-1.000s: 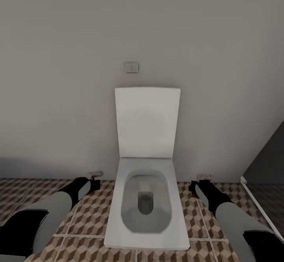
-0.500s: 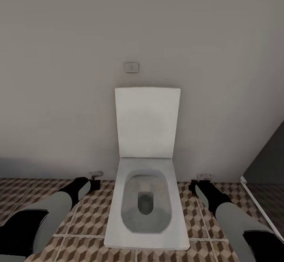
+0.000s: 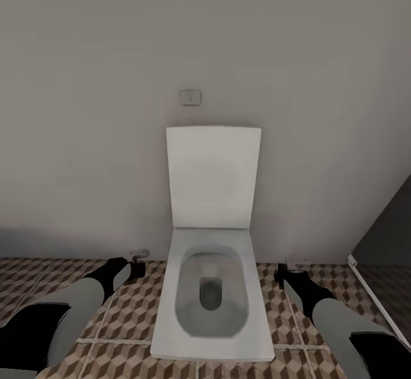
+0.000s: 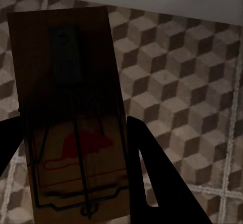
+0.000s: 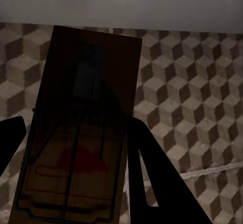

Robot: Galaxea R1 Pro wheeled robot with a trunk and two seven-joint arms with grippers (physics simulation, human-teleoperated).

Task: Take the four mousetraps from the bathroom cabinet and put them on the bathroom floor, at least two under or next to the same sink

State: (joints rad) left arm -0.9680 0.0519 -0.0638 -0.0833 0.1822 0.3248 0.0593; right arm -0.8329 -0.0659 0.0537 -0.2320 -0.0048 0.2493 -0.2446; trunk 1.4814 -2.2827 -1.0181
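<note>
A white toilet (image 3: 211, 287) with its lid up stands against the grey wall (image 3: 205, 42), and everything else sits around it. The left tool (image 3: 137, 260) hangs just left of the toilet's bowl, low over the floor (image 3: 131, 310). It is clamped on a mousetrap (image 4: 71, 118): in the left wrist view the brown board with its wire spring and red mouse print lies between the two dark fingers (image 4: 152, 173), above the cube-pattern tiles. The right tool (image 3: 290, 267) hangs just right of the bowl and grips a second trap (image 5: 83, 128) the same way, board between its fingers (image 5: 147, 178), over the floor near the wall's foot. A small flush plate (image 3: 190, 97) sits on the wall above the lid.
</note>
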